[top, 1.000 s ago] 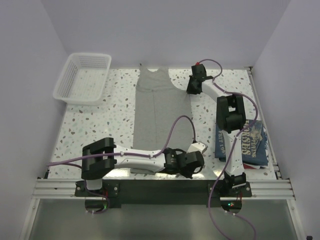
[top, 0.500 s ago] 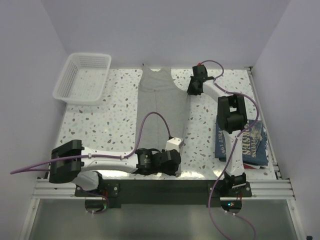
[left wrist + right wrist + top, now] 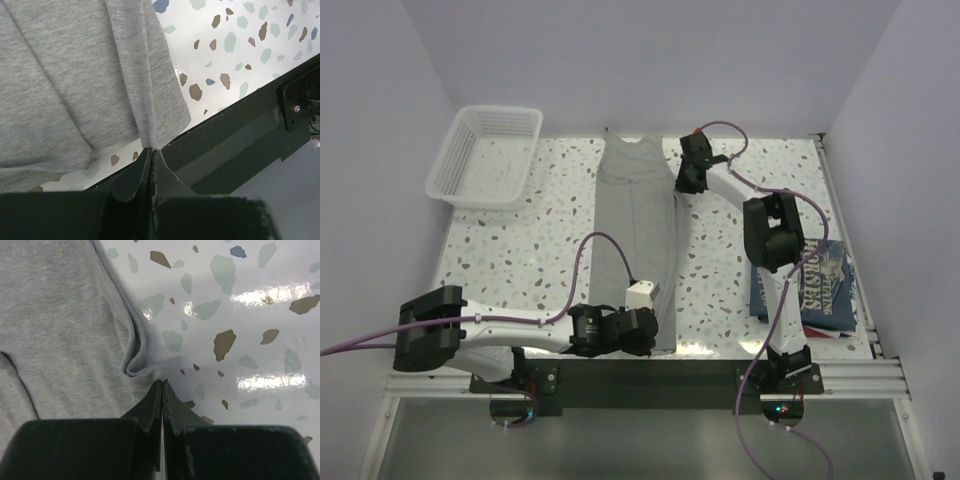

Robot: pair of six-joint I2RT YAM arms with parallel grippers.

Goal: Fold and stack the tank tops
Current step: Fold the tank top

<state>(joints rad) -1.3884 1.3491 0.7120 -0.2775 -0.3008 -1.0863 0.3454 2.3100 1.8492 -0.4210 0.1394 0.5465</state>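
Both arms pinch the right edge of the grey tank top (image 3: 635,215), one at each end.

The left arm lies low along the near edge of the table (image 3: 520,250), reaching rightward, with the left gripper (image 3: 151,149) closed tight on the hem corner. The right arm stretches far forward, and the right gripper (image 3: 163,384) is closed on the cloth edge. The top lies mid-table as a narrow strip, running near to far with its neck at the far end.

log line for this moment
left pincer: shut on grey tank top, near hem | right pincer: shut on same top, far edge | navy tank top: aside
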